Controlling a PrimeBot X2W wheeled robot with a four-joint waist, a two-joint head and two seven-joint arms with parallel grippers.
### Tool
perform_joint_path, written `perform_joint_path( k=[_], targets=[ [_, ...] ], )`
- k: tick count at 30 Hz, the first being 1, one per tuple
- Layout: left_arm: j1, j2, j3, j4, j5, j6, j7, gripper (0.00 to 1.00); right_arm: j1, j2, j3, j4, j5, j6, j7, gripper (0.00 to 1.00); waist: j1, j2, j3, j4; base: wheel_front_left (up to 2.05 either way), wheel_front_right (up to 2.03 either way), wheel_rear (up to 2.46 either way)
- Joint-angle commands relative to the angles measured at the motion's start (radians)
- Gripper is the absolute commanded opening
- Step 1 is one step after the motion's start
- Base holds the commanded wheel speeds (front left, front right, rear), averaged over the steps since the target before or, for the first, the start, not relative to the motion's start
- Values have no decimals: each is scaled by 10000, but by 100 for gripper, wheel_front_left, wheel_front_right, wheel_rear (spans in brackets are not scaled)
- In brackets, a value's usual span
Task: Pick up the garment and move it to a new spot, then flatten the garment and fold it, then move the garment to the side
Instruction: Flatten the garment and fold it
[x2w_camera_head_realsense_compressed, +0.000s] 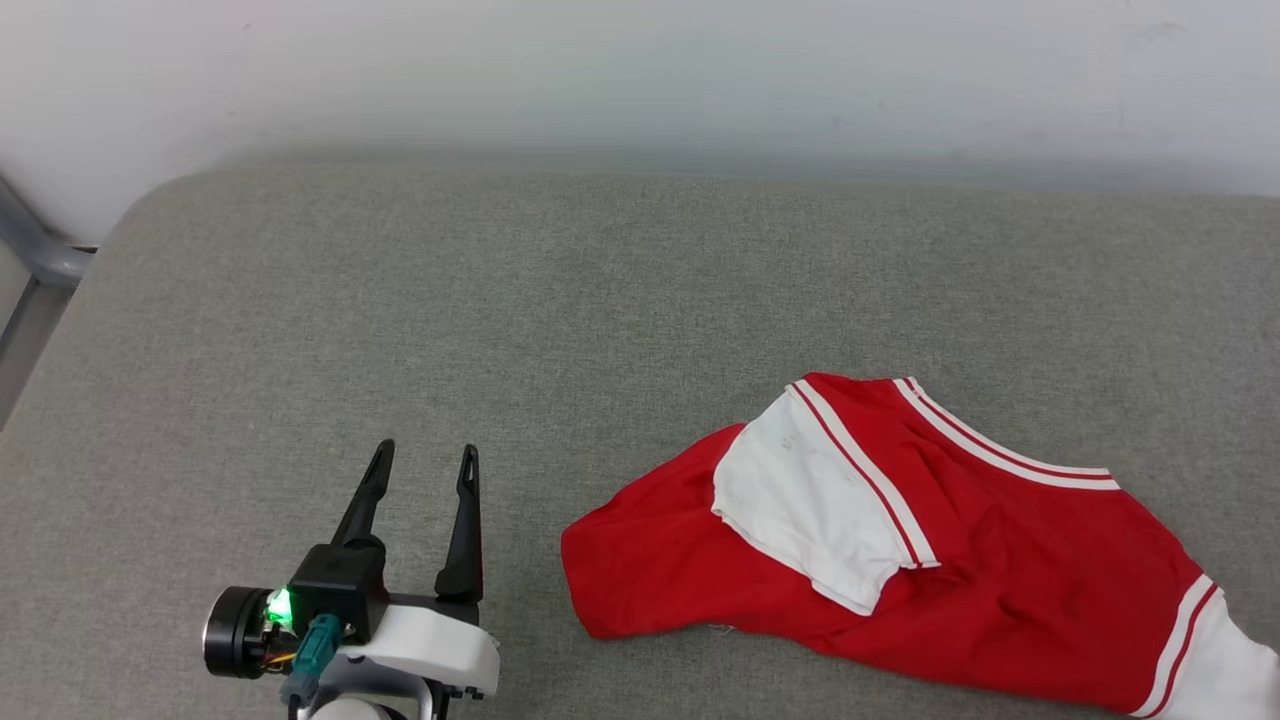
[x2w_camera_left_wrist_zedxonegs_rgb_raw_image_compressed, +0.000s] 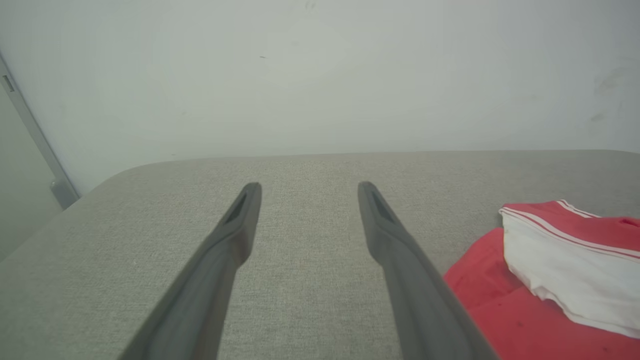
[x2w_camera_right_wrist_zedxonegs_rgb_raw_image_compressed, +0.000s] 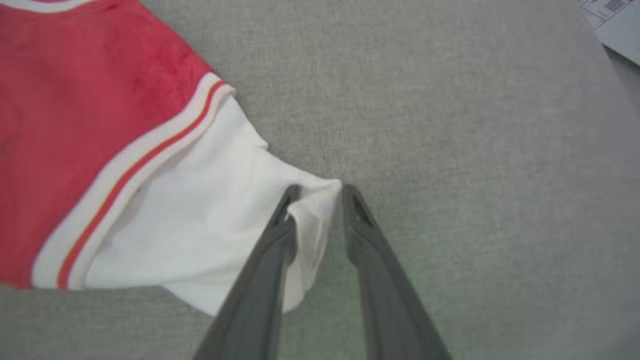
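Garment (x2w_camera_head_realsense_compressed: 1000, 570): lay crumpled at right of grey bench (x2w_camera_head_realsense_compressed: 400, 300). Judged soft, light, limp; would sag and bunch when lifted. Best pinched at shoulder seams or hem corners. Left jaws gaped wide, empty, well beside it. Right jaws stood part-open astride white sleeve tip (x2w_camera_right_wrist_zedxonegs_rgb_raw_image_compressed: 312, 207), apparently not gripping.

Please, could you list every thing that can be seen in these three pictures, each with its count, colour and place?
garment: one, red with white sleeves and striped trim, rumpled on the surface's right part in the head view.
padded surface: one, grey woven, under everything.
wall: one, white, behind the surface.
metal post: one, grey, at the surface's far left corner.
printed sheet: one, pale with a square code, top right corner of the right wrist view.
left gripper: one, dark fingers, open, over bare surface left of the garment.
right gripper: one, dark fingers parted, white sleeve tip between them.
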Motion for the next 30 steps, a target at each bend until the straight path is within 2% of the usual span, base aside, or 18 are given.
perform_joint_path(
  k=[1, 4, 10, 18, 22, 25, 26, 30],
  targets=[
    [8, -9, 33, 11, 90, -68, -23, 100, -252, -75, -28, -226, -279, -8, -337, 100, 0, 0, -34, -37, 0, 0, 0],
    [-182, 88, 78, -43, 125, -170, -23, 100, -662, 73, -159, -922, -883, -8, -1101, 100, 0, 0, -60, -91, 0, 0, 0],
    [-866, 367, 16, -132, 151, -651, -23, 100, -1352, 861, -123, -2628, -1778, -9, -2415, 100, 0, 0, -9, -180, 0, 0, 0],
    [-3016, 927, -626, 605, -175, -1402, 166, 100, -1467, 1943, 790, -4229, -2331, -8, -3286, 100, 0, 0, 287, -336, 0, 0, 0],
    [-4480, 1330, -1382, 1131, -773, -1547, 1003, 100, -1467, 2094, 1311, -4664, -2474, -9, -3304, 100, 0, 0, 599, -575, 0, 0, 0],
    [-5610, 1783, -2550, 1398, -1769, -1552, 2063, 100, -1615, 2057, 1648, -4778, -2571, -9, -3335, 100, 0, 0, 874, -822, 0, 0, 0],
    [-5610, 1783, -2550, 1398, -1769, -1552, 2063, 100, -1615, 2057, 1648, -4778, -2571, -9, -3335, 100, 0, 0, 874, -822, 0, 0, 0],
    [-7103, 2386, -4029, 1538, -3618, -1552, 3838, 100, -1789, 2027, 1939, -4640, -2608, -9, -3488, 100, 0, 0, 1278, -1135, 0, 0, 0]
  ],
)
